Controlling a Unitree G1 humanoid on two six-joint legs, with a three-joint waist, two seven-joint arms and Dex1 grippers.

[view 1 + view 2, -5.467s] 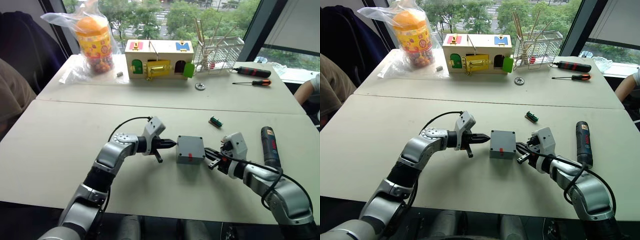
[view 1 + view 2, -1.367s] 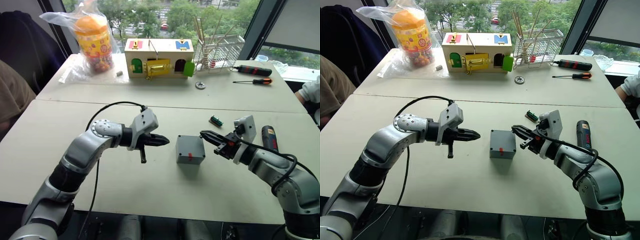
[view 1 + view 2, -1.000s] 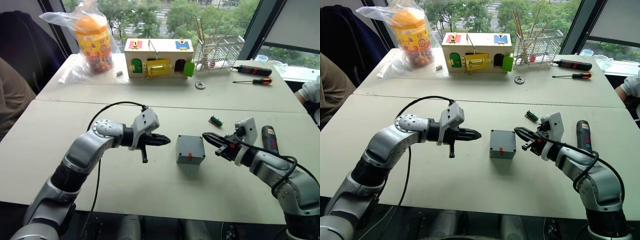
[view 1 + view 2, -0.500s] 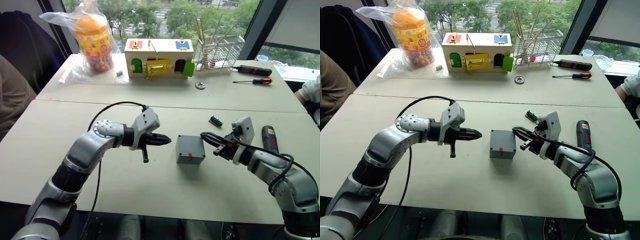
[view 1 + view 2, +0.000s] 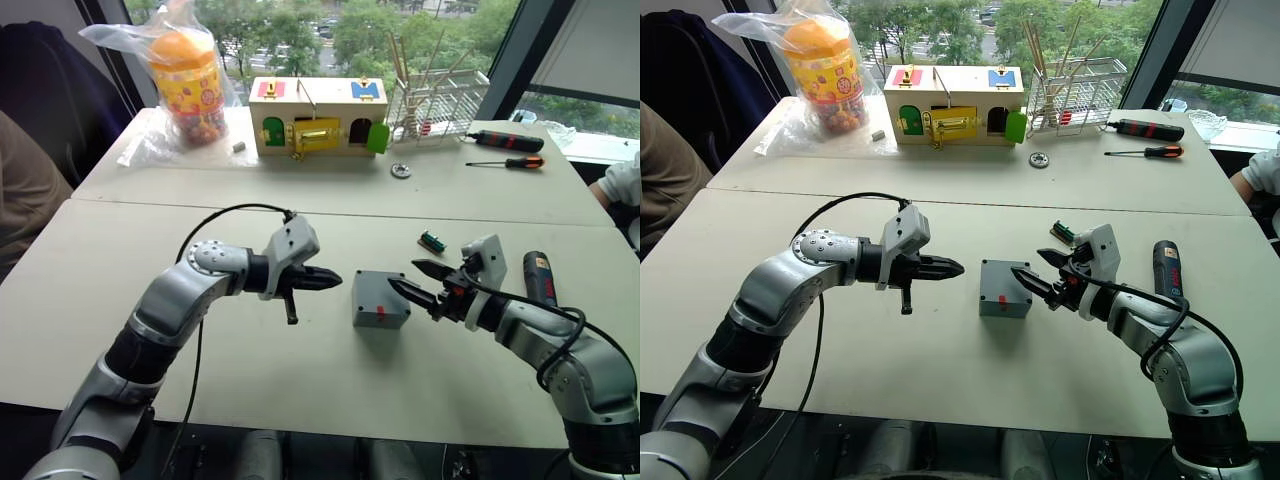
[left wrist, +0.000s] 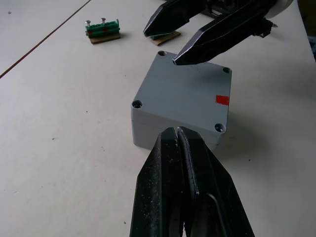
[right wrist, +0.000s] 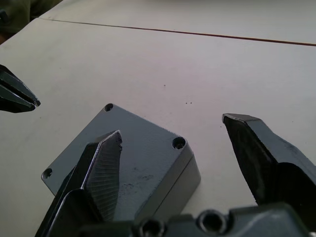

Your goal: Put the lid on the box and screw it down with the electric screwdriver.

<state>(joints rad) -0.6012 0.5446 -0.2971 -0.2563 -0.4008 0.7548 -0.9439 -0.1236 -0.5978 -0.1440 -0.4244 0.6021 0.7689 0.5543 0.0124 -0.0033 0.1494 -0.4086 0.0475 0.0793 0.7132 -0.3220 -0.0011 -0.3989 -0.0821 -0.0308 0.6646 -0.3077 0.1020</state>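
On the pale table (image 5: 300, 380), spread right fingers (image 5: 400, 291) hover above the box's right edge; left fingers (image 5: 325, 280) pressed together.

A plain grey box (image 5: 379, 298) with a small red square mark on one side sat on a pale cream table (image 5: 120, 290). Both grippers, the left (image 5: 335, 281) and the right (image 5: 410, 281), had black fingers on silver-grey arms. The electric screwdriver (image 5: 540, 277) was black with a red-and-silver mark. A small green part (image 5: 432, 242) lay near it. Farther back stood a pale wooden box (image 5: 318, 118) with green, yellow, red and blue doors, an orange-and-yellow patterned jar (image 5: 186, 72) in a clear bag, a white wire rack (image 5: 440, 105), a black-and-red screwdriver (image 5: 505, 143) and an orange-handled one (image 5: 508, 165).
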